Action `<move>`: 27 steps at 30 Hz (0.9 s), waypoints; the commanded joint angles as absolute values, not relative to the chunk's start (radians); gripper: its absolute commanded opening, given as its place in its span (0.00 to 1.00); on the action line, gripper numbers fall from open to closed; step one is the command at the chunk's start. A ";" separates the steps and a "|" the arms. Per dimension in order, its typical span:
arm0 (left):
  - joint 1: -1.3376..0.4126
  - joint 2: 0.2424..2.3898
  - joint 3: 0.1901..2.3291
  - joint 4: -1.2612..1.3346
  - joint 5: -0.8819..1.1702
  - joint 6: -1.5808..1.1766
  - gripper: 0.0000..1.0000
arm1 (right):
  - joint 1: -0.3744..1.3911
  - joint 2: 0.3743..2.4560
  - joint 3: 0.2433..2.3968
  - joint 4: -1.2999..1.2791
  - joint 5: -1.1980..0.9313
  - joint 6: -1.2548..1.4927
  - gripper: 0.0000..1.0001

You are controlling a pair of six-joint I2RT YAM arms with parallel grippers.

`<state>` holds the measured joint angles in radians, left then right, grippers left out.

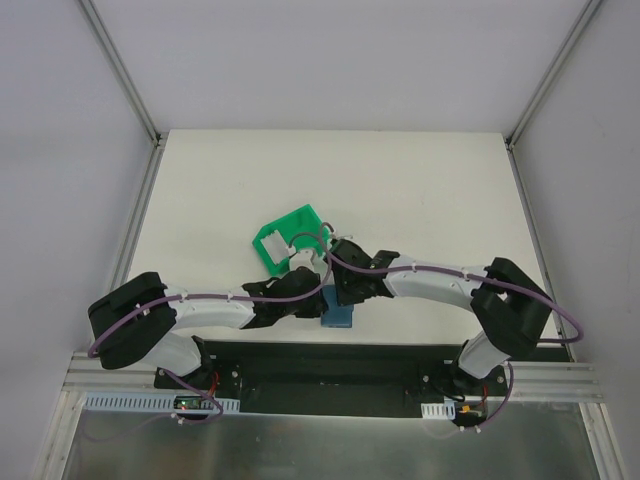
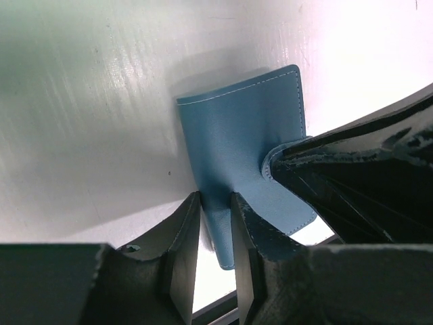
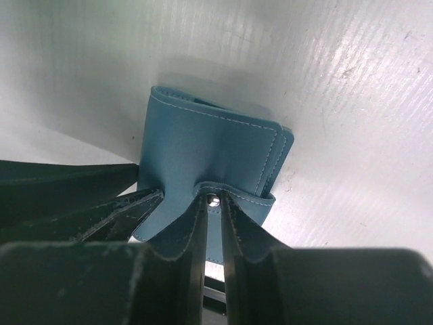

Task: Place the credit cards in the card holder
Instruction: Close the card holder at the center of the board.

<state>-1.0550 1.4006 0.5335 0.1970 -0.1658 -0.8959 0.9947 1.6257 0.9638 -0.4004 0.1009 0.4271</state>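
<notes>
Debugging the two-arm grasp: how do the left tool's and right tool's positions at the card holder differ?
The left tool is slightly open at a plain edge of the card holder, while the right tool pinches its snap tab. The jaws of the left tool look slightly wider apart than those of the right tool. In the top view the left tool reaches in from the left and the right tool from the right. Shared: both are at the card holder.
</notes>
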 commanded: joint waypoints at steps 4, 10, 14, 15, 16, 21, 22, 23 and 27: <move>-1.071 1.430 0.590 0.241 -0.101 -0.775 0.33 | 0.999 1.589 0.865 -0.411 0.213 0.471 0.18; -1.072 1.476 0.655 0.224 -0.037 -0.704 0.44 | 0.991 1.635 0.858 -0.410 0.196 0.466 0.18; -1.078 1.520 0.681 0.196 -0.049 -0.724 0.41 | 0.991 1.629 0.847 -0.377 0.173 0.468 0.18; -1.078 1.529 0.683 0.186 -0.063 -0.738 0.40 | 0.991 1.621 0.842 -0.371 0.169 0.466 0.18; -1.080 1.531 0.677 0.181 -0.077 -0.756 0.38 | 0.989 1.611 0.839 -0.367 0.166 0.465 0.18; -1.083 1.534 0.653 0.181 -0.091 -0.788 0.37 | 0.986 1.546 0.821 -0.337 0.184 0.480 0.21; -1.086 1.535 0.653 0.179 -0.092 -0.790 0.36 | 0.985 1.537 0.819 -0.337 0.196 0.485 0.23; -1.089 1.537 0.653 0.181 -0.094 -0.788 0.37 | 0.985 1.531 0.821 -0.337 0.208 0.488 0.23; -1.095 1.543 0.655 0.181 -0.104 -0.790 0.36 | 0.982 1.548 0.842 -0.365 0.227 0.477 0.24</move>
